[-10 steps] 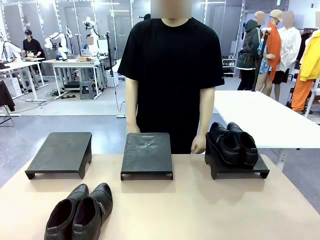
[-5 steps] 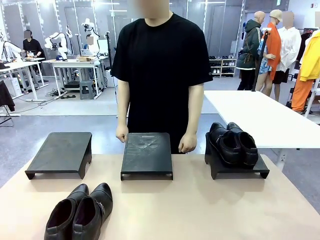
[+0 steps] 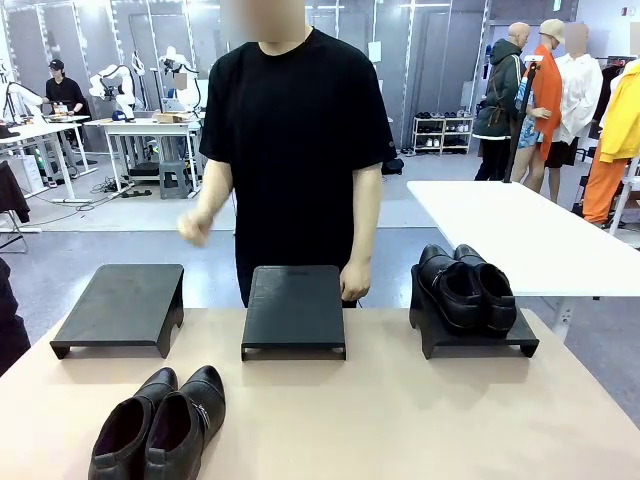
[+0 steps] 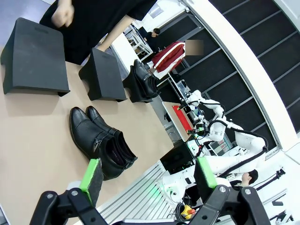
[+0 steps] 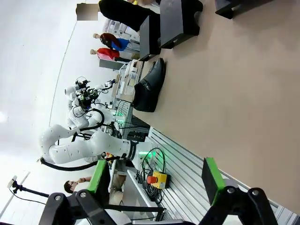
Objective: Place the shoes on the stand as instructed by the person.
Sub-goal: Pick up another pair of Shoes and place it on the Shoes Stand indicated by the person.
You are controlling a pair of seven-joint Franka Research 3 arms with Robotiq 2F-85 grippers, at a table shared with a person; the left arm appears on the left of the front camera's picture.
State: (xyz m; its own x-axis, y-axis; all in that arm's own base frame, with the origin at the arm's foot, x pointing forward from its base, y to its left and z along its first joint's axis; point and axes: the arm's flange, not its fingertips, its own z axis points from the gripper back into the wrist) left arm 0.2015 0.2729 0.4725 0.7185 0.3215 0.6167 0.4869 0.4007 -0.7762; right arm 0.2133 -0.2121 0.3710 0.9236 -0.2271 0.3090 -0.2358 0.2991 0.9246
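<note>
**Shoes.** The near pair of shoes [image 3: 160, 425] lies on the bench [image 3: 420, 420], in front of the middle stand [image 3: 293, 310] and to its left, close to the bench's near edge. The two shoes touch side by side. Their long axes run near to far and lean slightly right. The toes point toward the person [image 3: 295, 130] and the dark openings face us. One shoe has a small metal trim on its side.

The second pair [image 3: 467, 287] sits on the right stand [image 3: 475, 342], to the right of the middle stand. These shoes are also side by side, and their toes appear to point away from us.

The left stand [image 3: 125, 305] is level with the middle stand, to its left.

**Person.** The person stands just behind the middle stand. One hand [image 3: 196, 226] is raised in a loose fist above and to the left of it. The other hand [image 3: 353, 284] hangs at its far right corner.

**Fingers.** In the left wrist view, the left arm's fingers [image 4: 92, 172] are spread wide with nothing between them. In the right wrist view, the right arm's fingers [image 5: 99, 174] are also spread and grasp nothing.

**Surface and room.** The bench top is plain beige and matte, and the stands are matte black. Behind the middle stand we see a grey floor and a white table [image 3: 520, 235].
</note>
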